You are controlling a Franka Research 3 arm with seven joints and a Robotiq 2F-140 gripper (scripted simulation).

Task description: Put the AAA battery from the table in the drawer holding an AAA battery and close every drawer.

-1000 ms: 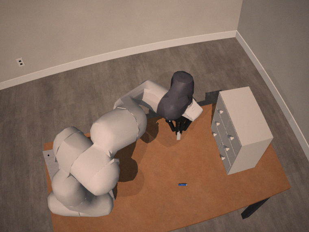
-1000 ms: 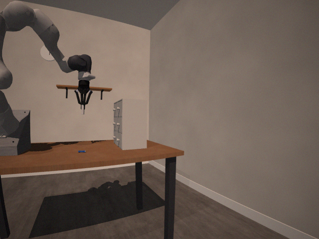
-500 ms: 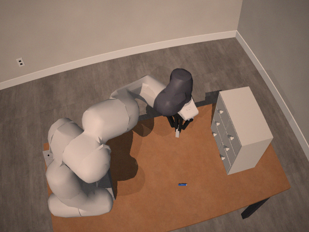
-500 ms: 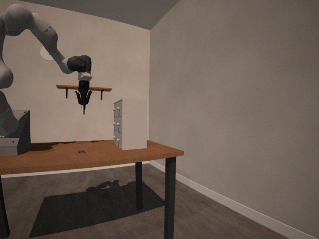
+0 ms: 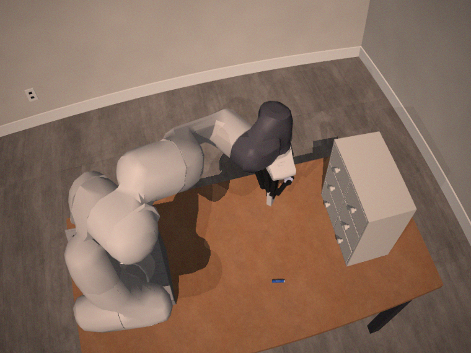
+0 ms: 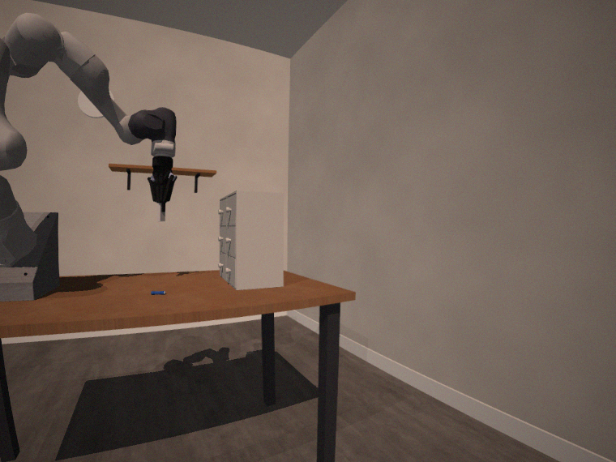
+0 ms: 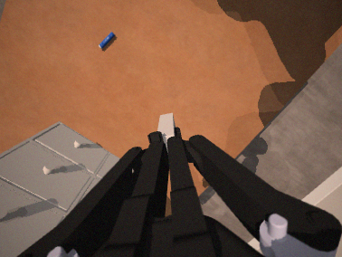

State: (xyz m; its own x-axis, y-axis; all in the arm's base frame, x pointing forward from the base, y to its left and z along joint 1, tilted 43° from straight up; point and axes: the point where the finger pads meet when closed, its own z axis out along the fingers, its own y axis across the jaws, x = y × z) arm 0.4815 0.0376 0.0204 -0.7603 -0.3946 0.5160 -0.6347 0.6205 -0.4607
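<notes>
Six drawers in, battery still to be housed

The jaws are together on nothing, above the tabletop. The blue battery lies well apart from the chest. Finding its like seems the step in hand; next, probably, open the jaws and ease one drawer out, short of half its length.
</notes>
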